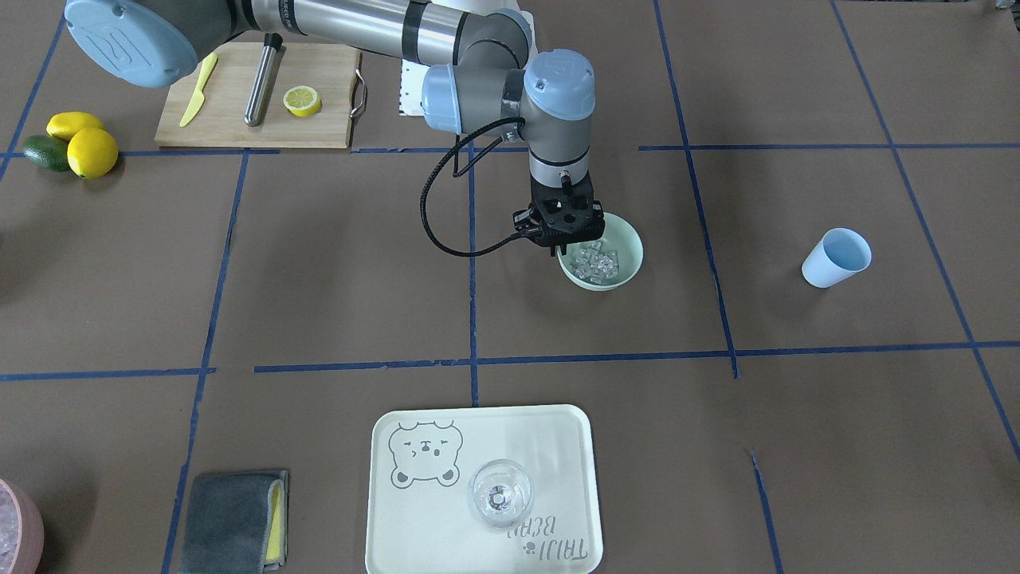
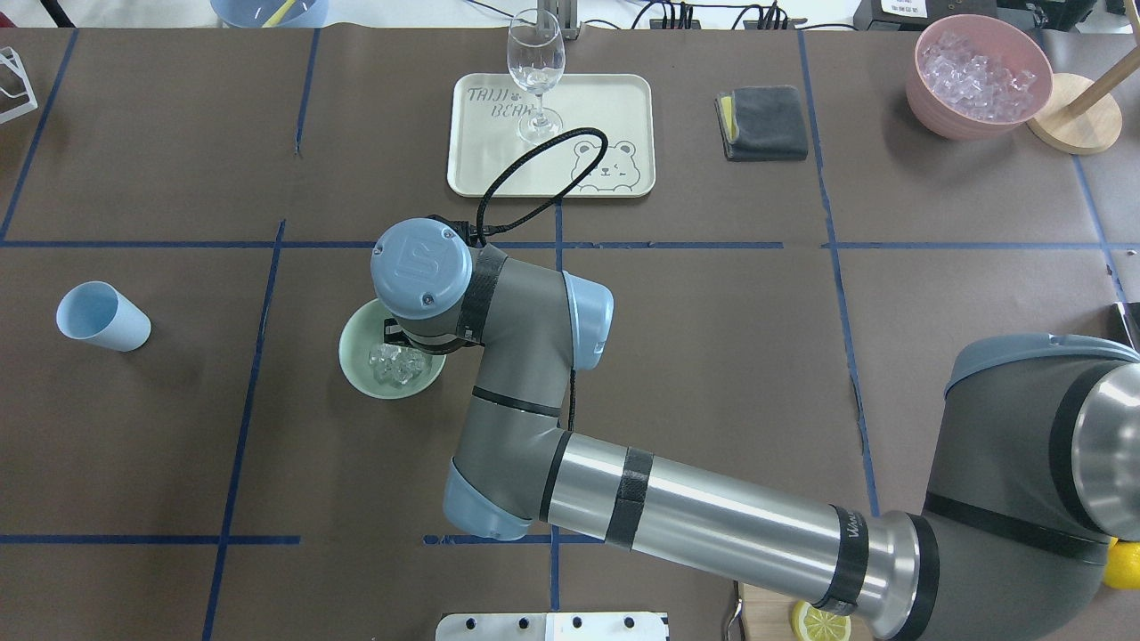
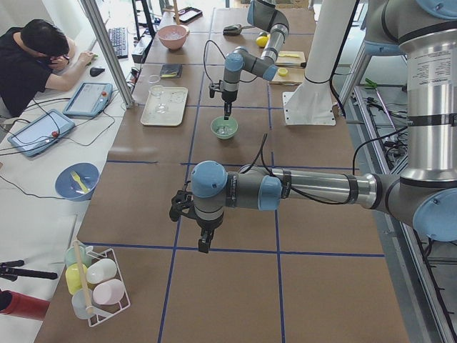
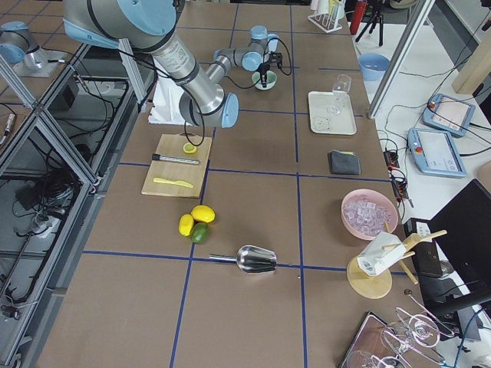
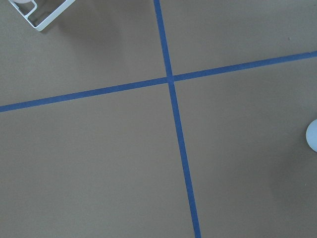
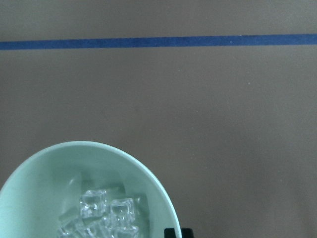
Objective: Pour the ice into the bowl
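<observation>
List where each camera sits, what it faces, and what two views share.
Front-facing: across the table, facing the robot; right arm over the bowl.
Overhead: behind the robot, looking down; right arm.
Exterior left: table's end; left arm near, right far.
Exterior right: opposite end; right arm near.
Left wrist: down on taped table; no robot parts.
Right wrist: down on the ice in the bowl.
Shared: front-facing and overhead both show wine glass on tray.

A long table (image 2: 980, 356) covered with brown paper carries a grid of blue tape lines (image 2: 837, 294). Along one long edge stands a white desk (image 3: 32, 207), beside a slanted aluminium post (image 3: 107, 50).
</observation>
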{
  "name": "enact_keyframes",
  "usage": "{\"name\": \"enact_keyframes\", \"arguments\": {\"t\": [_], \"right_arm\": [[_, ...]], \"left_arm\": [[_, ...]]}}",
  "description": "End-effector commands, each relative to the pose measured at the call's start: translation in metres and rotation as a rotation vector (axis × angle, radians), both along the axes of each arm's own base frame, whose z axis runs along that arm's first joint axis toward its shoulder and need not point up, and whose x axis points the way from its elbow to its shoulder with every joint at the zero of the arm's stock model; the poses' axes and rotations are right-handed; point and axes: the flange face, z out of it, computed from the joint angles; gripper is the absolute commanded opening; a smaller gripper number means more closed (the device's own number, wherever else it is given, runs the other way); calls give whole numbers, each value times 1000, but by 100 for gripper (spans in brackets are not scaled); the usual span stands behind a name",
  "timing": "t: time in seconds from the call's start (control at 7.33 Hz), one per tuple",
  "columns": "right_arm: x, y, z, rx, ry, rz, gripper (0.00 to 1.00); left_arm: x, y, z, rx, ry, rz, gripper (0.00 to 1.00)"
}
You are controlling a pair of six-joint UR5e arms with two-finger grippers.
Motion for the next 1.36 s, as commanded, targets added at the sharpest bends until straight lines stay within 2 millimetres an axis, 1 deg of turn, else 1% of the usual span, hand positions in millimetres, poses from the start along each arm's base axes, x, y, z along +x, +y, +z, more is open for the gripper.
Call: {"name": "enact_keyframes", "arguments": {"t": [0.0, 0.14, 0.27, 0.41, 0.55, 0.68, 0.82, 0.95, 1.09, 1.23], "right_arm": [[20, -15, -10, 5, -52, 27, 0], [45, -37, -1, 4, -57, 47, 0], [81, -53, 9, 18, -55, 55, 0], [137, -71, 24, 22, -43, 29, 0], [202, -89, 55, 25, -35, -5, 0], [258, -94, 106, 73, -15, -60, 0], [308, -94, 158, 152, 19, -128, 0], [355, -90, 212, 188, 61, -175, 0], [403, -81, 270, 205, 73, -198, 0], [453, -66, 337, 232, 59, -216, 0]], "left_arm": [[1, 1, 3, -7, 0, 1, 100], [0, 2, 6, -13, 0, 0, 100], [0, 5, 7, -13, 0, 3, 100], [0, 6, 8, -14, 0, 3, 100], [0, 6, 8, -14, 0, 3, 100], [0, 5, 7, -11, 0, 3, 100], [0, 5, 7, -11, 0, 3, 100], [0, 5, 7, -11, 0, 3, 100], [0, 5, 7, -11, 0, 3, 100], [0, 5, 6, -10, 0, 3, 100]]}}
